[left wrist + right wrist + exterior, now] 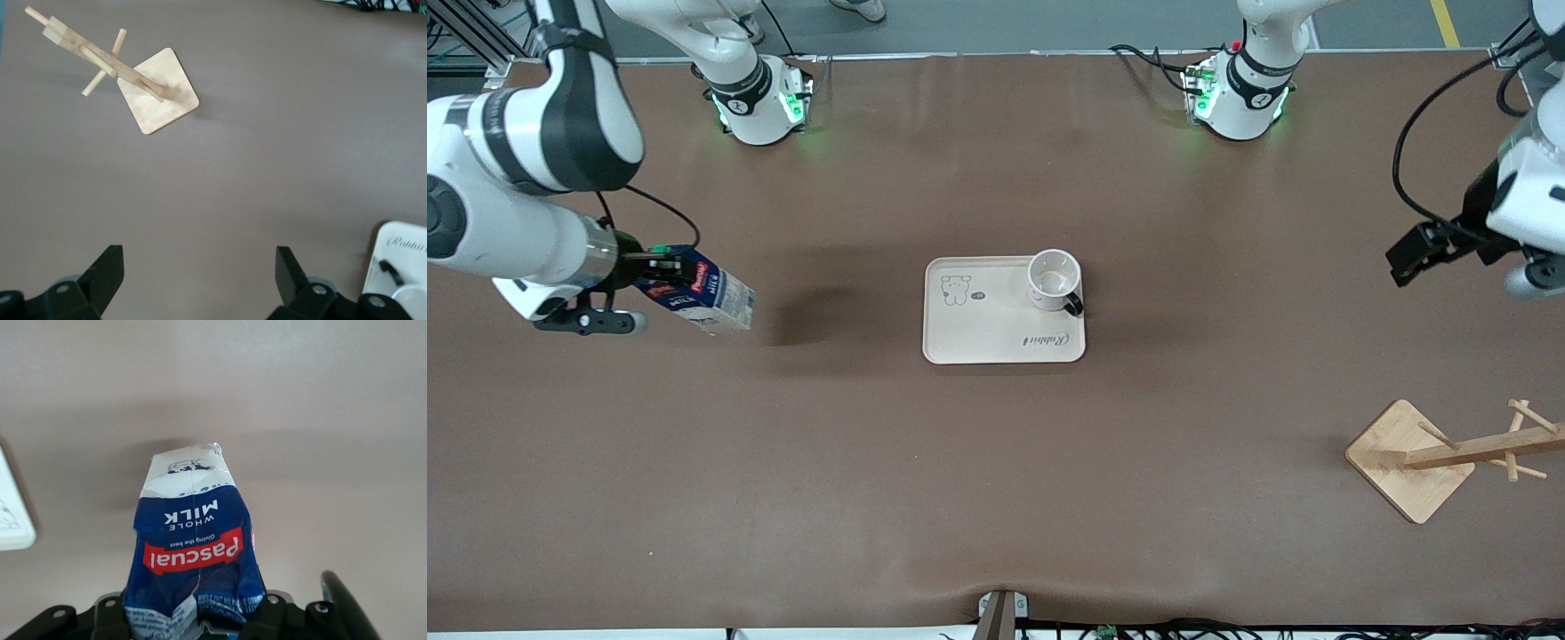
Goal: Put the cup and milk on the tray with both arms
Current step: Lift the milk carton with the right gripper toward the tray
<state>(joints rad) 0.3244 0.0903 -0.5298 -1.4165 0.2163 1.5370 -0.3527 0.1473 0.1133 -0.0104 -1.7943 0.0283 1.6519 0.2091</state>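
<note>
Wooden rack [1440, 453] lies nearest the front camera, at the left arm's end of the table: square base, pegged post standing upright. The left wrist view shows it too [133, 80], from above.

Tray [996, 329] mid-table, cream, rounded corners. Script word "Rabbit" on it, upside down to the front camera; small bear drawing near its corner toward the right arm's end. Cup [1056, 281] stands upright on the tray, in the corner toward the left arm's end and farther from the camera, black handle pointing nearer.

Milk [704, 295] carton held tilted in the air over bare table, toward the right arm's end, well apart from the tray. Right wrist view reads the carton [193, 540]: red patch "Pascual", "WHOLE MILK" in white on blue, a small line "Giving the best". The front view shows only the patch and "MILK".

Right gripper [660, 267]: fingers clamped on the carton's top end.

Left gripper [1414, 253]: waits over bare table at the left arm's end, fingers [103, 273] wide apart, nothing between them. Its wrist view catches a tray corner [407, 247].
</note>
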